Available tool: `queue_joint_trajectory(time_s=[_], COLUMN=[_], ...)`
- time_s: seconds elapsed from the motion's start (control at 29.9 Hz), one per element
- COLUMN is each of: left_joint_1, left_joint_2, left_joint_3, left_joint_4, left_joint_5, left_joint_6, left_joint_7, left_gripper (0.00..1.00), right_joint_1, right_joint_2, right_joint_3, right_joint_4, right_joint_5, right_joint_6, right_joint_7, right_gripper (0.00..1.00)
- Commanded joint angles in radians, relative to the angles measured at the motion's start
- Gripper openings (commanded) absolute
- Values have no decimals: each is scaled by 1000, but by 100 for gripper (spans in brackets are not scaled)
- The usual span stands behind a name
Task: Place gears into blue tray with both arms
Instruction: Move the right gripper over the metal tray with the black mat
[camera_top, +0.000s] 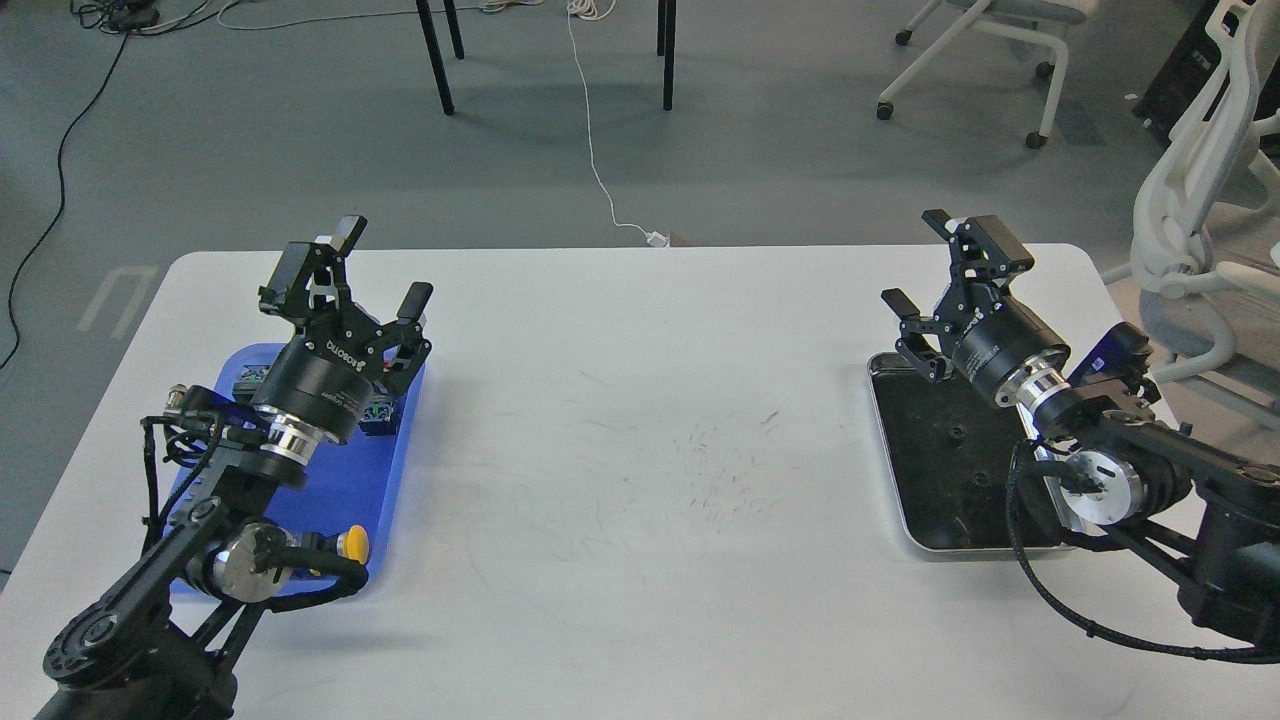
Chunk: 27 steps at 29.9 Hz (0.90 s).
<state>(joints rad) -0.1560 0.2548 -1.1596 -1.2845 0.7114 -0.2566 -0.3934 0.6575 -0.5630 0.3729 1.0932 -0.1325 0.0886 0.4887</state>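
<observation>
Both hands were open and held nothing: the left hand above the blue tray, the right hand above the metal tray, where small gears waited. Most work seemed left.

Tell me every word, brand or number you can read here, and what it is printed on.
"ROBOTIQ": white letters on the black body of the left pincer, seen at a slant.
Smaller white print beside it: too small to read.
White print on the right pincer body: too blurred to read.
Nothing else legible.
</observation>
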Motion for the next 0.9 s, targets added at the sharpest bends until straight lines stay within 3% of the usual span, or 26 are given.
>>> queue_joint_trajectory(time_s=[0.0,0.4,0.43,0.57,0.7,0.87], left_joint_1=[4,4,0,0,1,1], left_joint_2=[1,14,32,37,35,34], left_joint_3=[-3,3,4,8,12,14], left_joint_4=[-12,-9,-9,-10,-12,-12], left_joint_5=[0,10,8,8,8,8], left_joint_6=[2,7,-4,-3,-4,-7], left_joint_7=[2,-10,-12,-36,-44,-56], left_gripper=[98,98,98,98,98,98], right_joint_1=[-1,8,22,80,242,422], right_joint_2=[0,-17,-59,-158,-296,-376], right_joint_3=[0,-17,-34,-95,-263,-435], right_joint_4=[1,11,25,54,63,63], right_joint_5=[1,-15,-53,-298,-698,-1010], right_joint_6=[-1,10,22,42,71,126], right_joint_7=[0,0,0,0,0,0], right_gripper=[99,99,99,99,99,99])
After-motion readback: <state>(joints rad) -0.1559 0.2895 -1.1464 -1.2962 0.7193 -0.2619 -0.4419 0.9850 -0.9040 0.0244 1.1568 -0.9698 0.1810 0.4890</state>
